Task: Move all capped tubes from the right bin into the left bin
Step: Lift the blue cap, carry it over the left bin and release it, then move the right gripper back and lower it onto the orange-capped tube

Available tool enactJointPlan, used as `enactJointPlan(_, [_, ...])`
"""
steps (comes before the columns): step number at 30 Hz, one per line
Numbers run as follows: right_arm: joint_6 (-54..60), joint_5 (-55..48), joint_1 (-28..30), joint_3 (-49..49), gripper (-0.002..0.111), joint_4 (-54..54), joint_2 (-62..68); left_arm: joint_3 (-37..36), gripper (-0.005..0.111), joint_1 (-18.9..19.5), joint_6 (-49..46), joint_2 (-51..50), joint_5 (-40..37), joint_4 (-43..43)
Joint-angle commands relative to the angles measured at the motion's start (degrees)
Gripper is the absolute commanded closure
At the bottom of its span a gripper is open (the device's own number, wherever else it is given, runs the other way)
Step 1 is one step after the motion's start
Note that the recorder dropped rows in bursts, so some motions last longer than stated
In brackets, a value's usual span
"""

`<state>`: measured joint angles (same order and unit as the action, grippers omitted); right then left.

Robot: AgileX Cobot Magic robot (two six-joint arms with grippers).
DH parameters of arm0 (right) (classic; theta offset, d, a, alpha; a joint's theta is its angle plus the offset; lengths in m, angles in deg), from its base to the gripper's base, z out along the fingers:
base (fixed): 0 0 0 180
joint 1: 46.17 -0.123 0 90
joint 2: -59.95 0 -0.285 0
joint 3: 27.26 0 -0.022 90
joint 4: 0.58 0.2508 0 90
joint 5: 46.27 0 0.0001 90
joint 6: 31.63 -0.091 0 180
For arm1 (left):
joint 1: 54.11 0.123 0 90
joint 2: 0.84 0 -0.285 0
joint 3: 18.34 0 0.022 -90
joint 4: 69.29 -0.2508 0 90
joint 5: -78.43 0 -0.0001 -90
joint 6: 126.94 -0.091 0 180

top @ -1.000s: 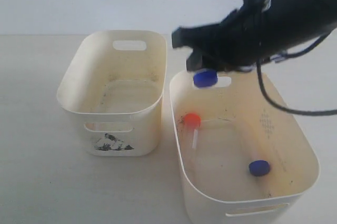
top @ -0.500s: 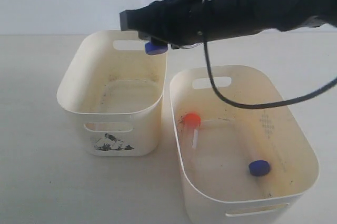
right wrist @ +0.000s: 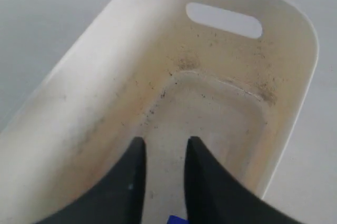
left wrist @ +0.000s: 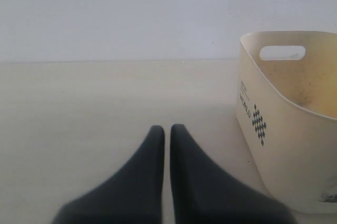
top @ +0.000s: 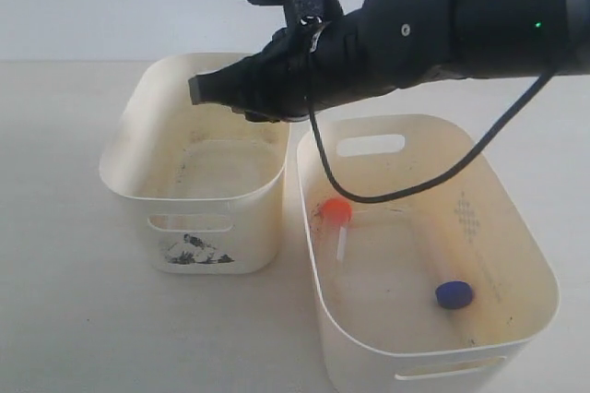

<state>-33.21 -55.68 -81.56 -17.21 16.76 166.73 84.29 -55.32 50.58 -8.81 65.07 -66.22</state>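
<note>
The step just done was judged to be the release of a carried tube (right wrist: 176, 219) into the left bin (top: 258, 227), and it was judged best done with the right gripper (right wrist: 166, 141) kept over the middle of the bin's floor, away from the walls, and lowered somewhat before the jaws were parted, so that the tube would not bounce off the rim or roll out. The right gripper's jaws were seen set a narrow gap apart, and only a sliver of blue cap was shown low between the fingers in the right wrist view; from this it was judged that the tube had already been let go, though its clear body could not be made out, and in the exterior view it was hidden under the arm. The gripper was held above the left bin's opening, toward its far side, with the bin's stained floor lying straight below the fingertips. Two more tubes were left in the right bin (top: 502, 236): an orange-capped tube (top: 336, 210) leaning near the wall next to the left bin, and a second blue-capped tube (top: 454, 294) near the front right corner, both well apart from the gripper. A fourth tube could not be found in any view. The left gripper (left wrist: 167, 128) was seen nearly closed with nothing between its fingers, low over the table (top: 55, 301) beside the left bin.
</note>
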Motion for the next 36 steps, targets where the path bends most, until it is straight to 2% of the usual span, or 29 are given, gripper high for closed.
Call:
enactJointPlan(1, [0.5,-0.9,0.0,-0.4,0.108,0.2,-4.8,0.2,0.102,0.1,0.5,0.2,0.1,0.0])
enactJointPlan(13, [-2.2,-21.6,5.7,-0.4,0.108,-0.6,-16.3,0.2,0.102,0.1,0.5,0.2,0.1,0.0])
enactJointPlan(18, [-5.8,-29.1,6.4,1.1,0.108,-5.3,-16.7,0.2,0.102,0.1,0.5,0.2,0.1,0.0])
enactJointPlan(25, [-10.7,-25.7,6.4,9.9,0.108,-7.6,-16.7,0.2,0.102,0.1,0.5,0.2,0.1,0.0])
enactJointPlan(32, [-11.5,-18.4,6.4,17.6,0.108,-4.0,-16.1,0.2,0.102,0.1,0.5,0.2,0.1,0.0])
enactJointPlan(36, [-11.4,-16.2,6.4,18.6,0.108,-1.0,-14.3,0.2,0.102,0.1,0.5,0.2,0.1,0.0])
